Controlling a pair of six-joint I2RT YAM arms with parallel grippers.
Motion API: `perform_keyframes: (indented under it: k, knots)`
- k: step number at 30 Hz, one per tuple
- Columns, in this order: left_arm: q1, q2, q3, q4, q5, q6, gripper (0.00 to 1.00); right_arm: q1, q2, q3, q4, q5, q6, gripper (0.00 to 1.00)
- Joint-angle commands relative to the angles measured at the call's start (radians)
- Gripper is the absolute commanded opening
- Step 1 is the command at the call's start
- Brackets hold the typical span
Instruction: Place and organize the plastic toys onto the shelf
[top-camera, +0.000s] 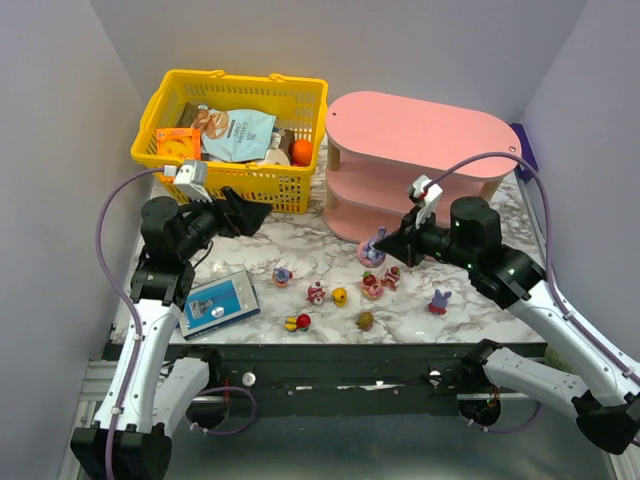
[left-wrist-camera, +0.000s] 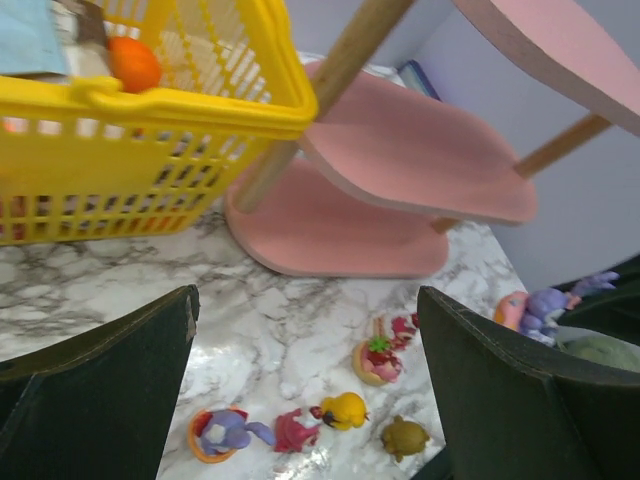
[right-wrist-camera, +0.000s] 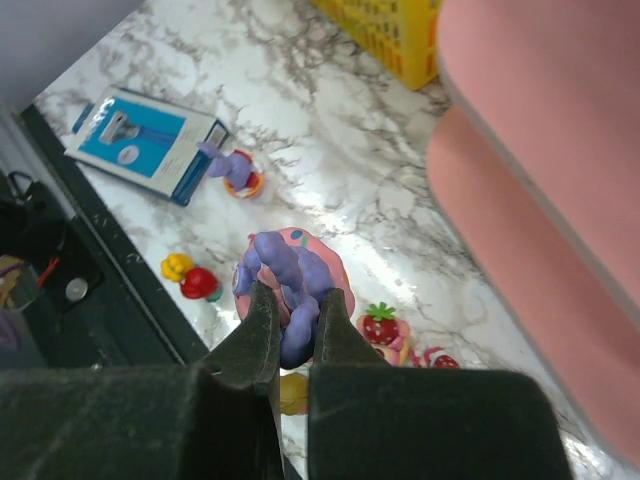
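A: Right gripper, state?

B: Pressed in on small purple bunny-on-pink-donut plastic figurine. Held clear of white marbled tabletop, by the look of it.

A: Which way to pink three-tier oval-ended shelf with wooden posts?

B: Just beyond the fingertips, toward far right corner of tabletop. Near left end of bottom tier, apart, not touching. Long axis left-right along far edge, slightly skewed. Open tiers facing the gripper.

A: Nearer arm?

B: Right, clearly. Left gripper spread wide, nothing in it, hovering in front of yellow mesh plastic basket at far left corner, farther from shelf.

A: Rest of the toys?

B: Loose tiny plastic figurines scattered toward near edge, between the two arms. Red, pink, yellow, purple. None seen on the tiers in view. Flat blue rectangular box at near left corner, not a toy.

A: Coming move?

B: Probably handover to left gripper, then right lets go. Gap between tiers tight-looking, so level entry needed.
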Motion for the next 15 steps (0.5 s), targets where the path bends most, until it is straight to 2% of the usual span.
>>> perform_keyframes:
  k: [1,3,10,15]
  knots:
    - [-0.169,0.02,-0.028,0.044,0.052,0.01,0.99,0.006,0.051,-0.021,0.06,-0.177,0.001,0.01]
    - [-0.285,0.041,-0.003,-0.01,0.009,0.057,0.99,0.008,0.074,-0.026,0.075,-0.193,0.01,0.01]
    - [-0.528,0.076,-0.01,-0.036,-0.034,0.131,0.96,0.006,0.091,-0.021,0.092,-0.248,0.02,0.01]
    - [-0.646,0.142,-0.01,-0.034,-0.108,0.139,0.96,0.006,0.082,-0.029,0.091,-0.288,0.01,0.01]
